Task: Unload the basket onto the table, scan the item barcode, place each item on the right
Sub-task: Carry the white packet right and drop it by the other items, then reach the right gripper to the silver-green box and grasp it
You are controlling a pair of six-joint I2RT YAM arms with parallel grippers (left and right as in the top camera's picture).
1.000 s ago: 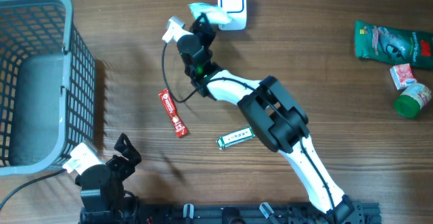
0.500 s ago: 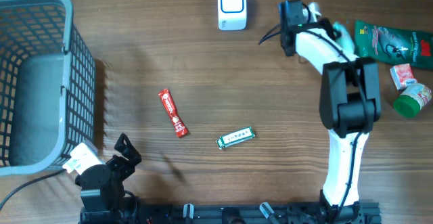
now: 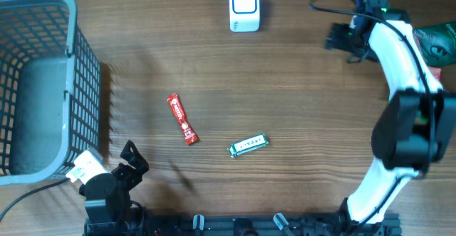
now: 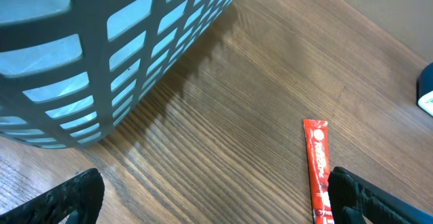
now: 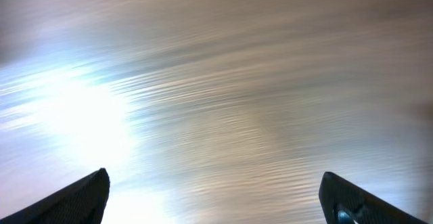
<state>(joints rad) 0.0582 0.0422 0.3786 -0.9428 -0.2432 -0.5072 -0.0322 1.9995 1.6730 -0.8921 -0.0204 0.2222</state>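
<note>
- Grey plastic lattice basket (image 3: 43, 1) sits at the left side of the wooden tabletop (image 3: 299, 93).
- White box-shaped barcode scanner (image 3: 244, 6) stands upright at the far edge, around the middle.
- Red narrow sachet (image 3: 181, 119) lies flat mid-tabletop, well apart from the scanner; the left wrist view shows it too, past the basket's corner.
- Green-and-white slim pack (image 3: 247, 145) lies flat, just right of the sachet's lower end and not touching it.
- Dark green foil bag (image 3: 443, 42) is at the right edge, partly hidden by the right arm.
- Right end effector (image 3: 343, 42) is over bare wood in the far right area, between the scanner and the green bag, near the bag.
- Right wrist view is motion-blurred; its fingers (image 5: 74, 197) stand wide apart at the bottom corners with only wood between them, so it is released and empty.
- Left end effector (image 3: 132, 159) is low at the near left, beside the basket's near corner.
- Left fingers (image 4: 61, 197) are spread wide with bare tabletop between them; it is released and holds nothing.
</note>
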